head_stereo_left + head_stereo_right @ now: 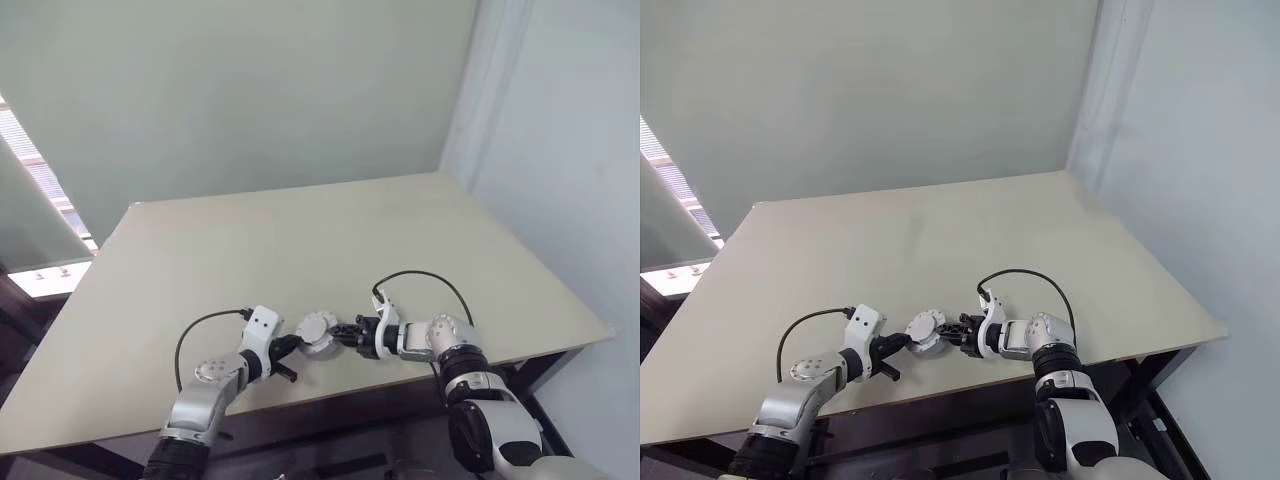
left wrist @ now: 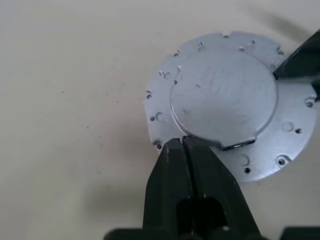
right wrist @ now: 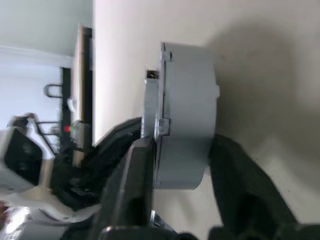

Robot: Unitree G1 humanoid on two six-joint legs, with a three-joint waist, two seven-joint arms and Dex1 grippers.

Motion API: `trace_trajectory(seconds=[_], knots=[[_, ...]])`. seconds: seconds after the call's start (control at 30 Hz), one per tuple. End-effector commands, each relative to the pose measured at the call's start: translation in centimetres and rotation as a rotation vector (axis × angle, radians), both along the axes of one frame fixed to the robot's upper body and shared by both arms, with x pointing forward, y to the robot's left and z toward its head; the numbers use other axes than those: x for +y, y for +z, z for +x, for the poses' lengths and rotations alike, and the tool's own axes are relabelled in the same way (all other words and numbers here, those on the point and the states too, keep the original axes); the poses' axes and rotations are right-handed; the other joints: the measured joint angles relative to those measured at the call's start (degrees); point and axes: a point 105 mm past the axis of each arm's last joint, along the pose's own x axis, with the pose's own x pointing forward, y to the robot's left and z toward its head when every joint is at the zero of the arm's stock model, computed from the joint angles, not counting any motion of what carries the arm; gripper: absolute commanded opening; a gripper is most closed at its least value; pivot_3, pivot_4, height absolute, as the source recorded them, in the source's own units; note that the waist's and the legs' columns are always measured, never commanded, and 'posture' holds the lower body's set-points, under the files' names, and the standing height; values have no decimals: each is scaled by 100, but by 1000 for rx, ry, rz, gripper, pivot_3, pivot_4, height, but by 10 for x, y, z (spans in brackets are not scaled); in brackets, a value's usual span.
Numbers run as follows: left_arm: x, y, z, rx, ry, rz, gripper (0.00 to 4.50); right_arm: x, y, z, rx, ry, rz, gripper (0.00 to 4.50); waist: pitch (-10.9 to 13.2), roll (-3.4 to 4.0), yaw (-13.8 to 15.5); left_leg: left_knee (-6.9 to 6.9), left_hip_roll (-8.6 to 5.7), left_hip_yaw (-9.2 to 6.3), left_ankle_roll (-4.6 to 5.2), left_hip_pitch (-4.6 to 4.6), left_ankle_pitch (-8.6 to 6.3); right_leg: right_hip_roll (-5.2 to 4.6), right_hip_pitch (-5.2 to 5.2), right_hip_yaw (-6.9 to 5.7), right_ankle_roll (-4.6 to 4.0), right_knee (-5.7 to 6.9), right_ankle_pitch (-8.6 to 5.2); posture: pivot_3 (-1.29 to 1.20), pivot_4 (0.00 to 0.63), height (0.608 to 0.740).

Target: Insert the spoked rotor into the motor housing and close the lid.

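**Both end effectors meet at a grey motor assembly**

A pale beige bench (image 1: 300,240) stands against a plain light wall. Near its front edge, a grey round motor housing (image 1: 318,330) with a raised cap and flange is held just above the surface. The left end effector (image 2: 183,148), fingers pressed together, pinches the flange's edge. The right end effector (image 3: 175,155) grips the housing's body between its two fingers.

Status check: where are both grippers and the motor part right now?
Left gripper shut on the flange of the grey motor assembly. Right gripper straddling its body. Held above the table; nothing in the way.
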Motion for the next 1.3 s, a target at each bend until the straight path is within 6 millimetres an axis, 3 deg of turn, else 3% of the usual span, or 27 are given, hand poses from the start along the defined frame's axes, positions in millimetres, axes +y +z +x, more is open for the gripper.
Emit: trace_trajectory(seconds=[0.03, 0.23, 0.33, 0.43, 0.53, 0.9, 1.0, 1.07, 1.2, 1.3], knots=[[-10, -12, -8, 56, -34, -5, 0, 15, 9, -3, -6, 35, 41, 1245, 0, 0, -1, 0, 0, 0, 0, -1, 0, 0, 0, 0, -3, 0, -2, 0, 0, 740], [-9, -8, -4, 34, -6, -37, 0, 16, 8, -4, -6, 37, 38, 1245, 0, 1, 0, -1, 0, 0, 0, -2, 0, 0, -1, 0, -2, 0, -1, 0, 0, 740], [-3, 9, 5, -63, 42, -105, 0, 16, 8, -4, -6, 34, 38, 1245, 0, 1, -1, -1, 0, 0, 0, -4, 0, 0, -2, 0, -2, 0, -1, 0, 0, 740], [5, 16, 7, -52, 62, -146, 0, 15, 7, -3, -6, 30, 35, 1245, 1, -2, -8, -1, 2, -1, 0, -13, 0, 0, -12, -1, 6, -1, 3, 0, 0, 740], [16, 26, 8, -48, 99, -207, 601, 14, 6, -3, -6, 26, 33, 1245, 2, -2, -30, -8, 5, 1, 0, -13, 0, 1, -17, -1, 8, 0, 4, 0, 0, 740], [80, 57, 2, -99, 332, -358, 4444, 13, 7, -1, -5, 9, 47, 1245, 4, -4, -108, -17, 20, 2, -7, -15, -4, 9, -26, -5, 8, -3, 4, 0, 0, 740], [98, 61, -2, -116, 451, -467, 4500, 14, 12, 1, 6, -8, 97, 1245, 7, -9, -103, -18, 21, 2, -11, -17, -7, 8, -25, -6, 7, -9, 4, 0, 0, 740], [99, 60, -8, -88, 487, -570, 4500, 16, 17, 2, 17, -26, 144, 1245, 11, -18, -104, -18, 21, 0, -11, -19, -7, 8, -26, -8, 8, -11, 4, 0, 0, 740], [83, 50, -23, 5, 489, -728, 4500, 20, 27, 4, 34, -54, 234, 1245, 16, -24, -103, -18, 22, 4, -15, -36, -10, 8, -41, -7, 8, -14, 5, 0, 0, 740], [71, 45, -29, 51, 487, -790, 4500, 22, 32, 4, 40, -59, 273, 1245, 18, -29, -94, -5, 21, 0, -13, -98, -8, 11, -102, -7, 6, -8, 9, 0, 0, 740]])
